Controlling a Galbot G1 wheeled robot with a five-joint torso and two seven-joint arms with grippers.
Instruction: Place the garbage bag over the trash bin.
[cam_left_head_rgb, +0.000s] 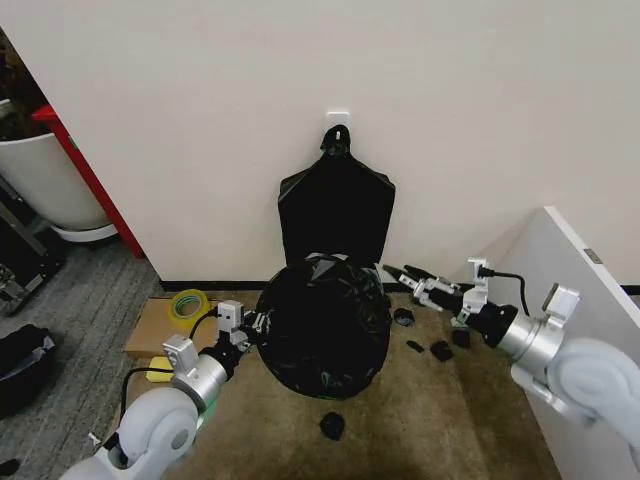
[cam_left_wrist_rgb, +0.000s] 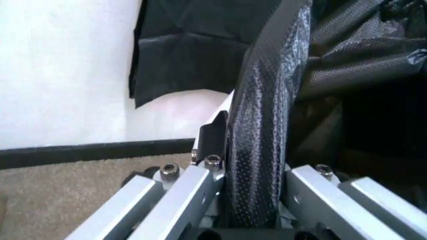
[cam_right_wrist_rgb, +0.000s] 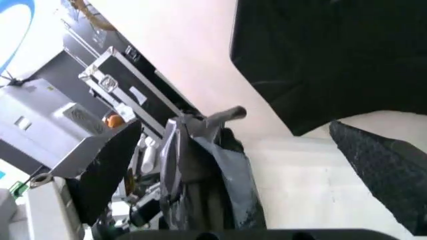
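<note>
Left end effector (cam_left_head_rgb: 256, 326) clamps a fold of the garbage bag (cam_left_head_rgb: 325, 325) draped over the trash bin; right end effector (cam_left_head_rgb: 400, 273) hovers beside it, fingers parted, gripping nothing.

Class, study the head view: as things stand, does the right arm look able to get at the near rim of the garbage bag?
Probably yes. The right gripper hangs open just beside the garbage bag, with bare carpet between them; the left gripper grips the left side.

An office or lab corner: plain wall (cam_left_head_rgb: 450, 110), carpet floor (cam_left_head_rgb: 80, 300), equipment flight case (cam_right_wrist_rgb: 133, 85), large planter pot (cam_left_head_rgb: 45, 175).
</note>
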